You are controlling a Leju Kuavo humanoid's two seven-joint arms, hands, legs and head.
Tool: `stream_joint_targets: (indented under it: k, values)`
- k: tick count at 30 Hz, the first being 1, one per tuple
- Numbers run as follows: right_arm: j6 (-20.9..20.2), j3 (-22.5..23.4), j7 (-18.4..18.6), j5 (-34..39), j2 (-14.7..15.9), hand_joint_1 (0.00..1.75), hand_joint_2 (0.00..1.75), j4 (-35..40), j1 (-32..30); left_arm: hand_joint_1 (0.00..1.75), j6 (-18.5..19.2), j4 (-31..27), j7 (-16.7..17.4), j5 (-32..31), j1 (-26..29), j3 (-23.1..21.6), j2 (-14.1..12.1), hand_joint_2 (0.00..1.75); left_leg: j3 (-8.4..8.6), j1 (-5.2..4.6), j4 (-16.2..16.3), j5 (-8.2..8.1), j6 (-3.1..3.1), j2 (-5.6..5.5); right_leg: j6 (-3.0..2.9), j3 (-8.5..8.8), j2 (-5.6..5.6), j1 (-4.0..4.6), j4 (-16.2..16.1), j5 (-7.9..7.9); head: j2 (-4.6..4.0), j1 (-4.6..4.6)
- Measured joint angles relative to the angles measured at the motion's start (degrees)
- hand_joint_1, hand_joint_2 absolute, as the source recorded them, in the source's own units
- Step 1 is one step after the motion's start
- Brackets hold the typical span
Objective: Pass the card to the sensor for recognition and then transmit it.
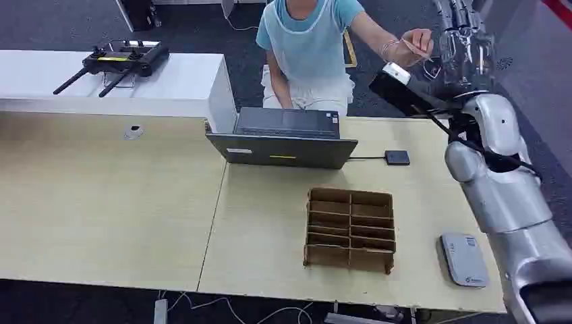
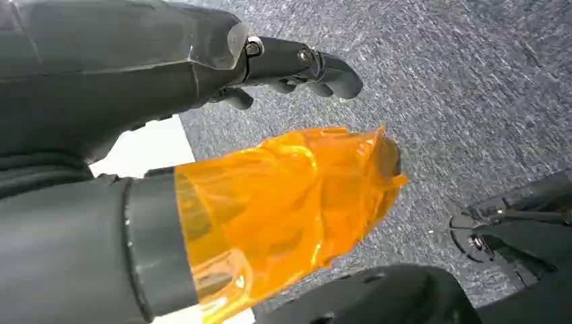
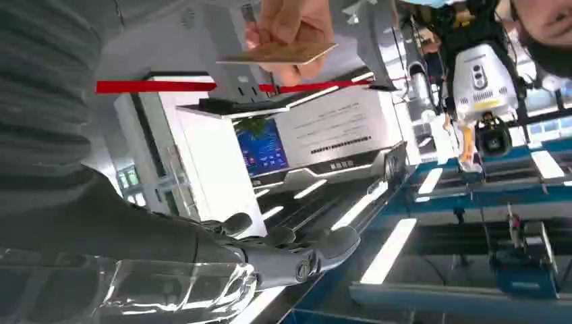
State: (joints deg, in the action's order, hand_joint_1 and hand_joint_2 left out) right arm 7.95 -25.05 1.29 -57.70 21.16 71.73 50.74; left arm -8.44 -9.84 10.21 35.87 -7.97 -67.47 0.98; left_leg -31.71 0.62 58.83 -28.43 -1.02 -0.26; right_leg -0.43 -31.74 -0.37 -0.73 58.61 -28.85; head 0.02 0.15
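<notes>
We see right hand [image 1: 464, 50] raised, fingers apart, holding nothing | person's hand [image 1: 416, 44] pinches card [image 3: 278, 54] | left hand [image 2: 297, 64] empty, fingers apart

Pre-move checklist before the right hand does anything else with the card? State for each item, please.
1. Card location: pinched in the person's hand, not in the robot's. Ok if handover was intended.
2. Right hand: raised beside the person's hand, fingers apart in the right wrist view, holding nothing. Ok.
3. Left hand: hanging over the carpet, nothing in it. Ok.
4. Card reader: flat on the table by the laptop, cable attached, nothing on it. Ok.
5. Whether the card was already read: cannot tell.
6. Cardboard divider box and grey device: low on the table, away from the raised arm. Ok.
</notes>
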Motion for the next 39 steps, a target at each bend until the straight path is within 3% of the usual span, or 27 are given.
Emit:
stream_joint_targets:
  k: [13,15,16,17,20,39]
  values:
    - [-0.8,-4.6,1.3,0.3,-2.9,0.0,1.75,-12.3,6.8,0.0,0.5,0.0,0.0,0.2,-0.3,-0.8,0.0,0.0,-0.01,0.0,0.0,0.01,-0.01,-0.02,0.0,-0.02,-0.01,0.0,0.0,0.01,-0.02,-0.02]
    - [-0.7,-4.9,1.4,0.5,-2.9,0.28,1.75,-13.0,7.1,0.0,0.5,0.0,0.0,0.2,-0.3,-0.8,-0.1,0.0,-0.01,0.0,0.0,0.01,-0.01,-0.02,0.0,-0.02,-0.01,0.0,0.0,0.01,-0.02,-0.02]
    - [-0.6,-5.0,1.4,0.7,-2.9,1.38,1.75,-13.4,7.2,0.0,0.5,0.0,-0.1,0.3,-0.3,-0.8,-0.1,0.0,0.0,0.0,0.0,0.01,-0.01,-0.02,0.0,-0.03,-0.01,0.0,0.0,0.01,-0.02,0.0]
    - [-0.6,-5.2,1.4,0.7,-2.9,1.68,1.75,-13.8,7.2,0.0,0.5,0.0,-0.1,0.3,-0.3,-0.8,-0.1,0.0,0.0,0.0,0.0,0.01,-0.01,-0.02,0.0,-0.03,-0.01,0.0,0.0,0.01,-0.02,-0.02]
    - [-0.4,-5.2,1.4,1.0,-2.9,1.75,1.75,-14.8,7.3,0.0,0.5,0.0,-0.1,0.3,-0.3,-0.9,-0.2,0.0,0.0,0.0,0.0,0.01,-0.01,-0.02,0.0,-0.03,-0.01,0.0,0.0,0.01,-0.02,-0.02]
    - [1.6,-5.3,1.1,1.8,-2.9,1.75,1.75,-17.4,7.4,0.0,0.4,0.0,-0.1,0.6,-0.3,-1.7,-0.2,0.0,-0.02,0.0,0.0,0.01,-0.01,-0.01,0.0,-0.08,0.0,0.0,0.0,0.01,-0.02,0.0]
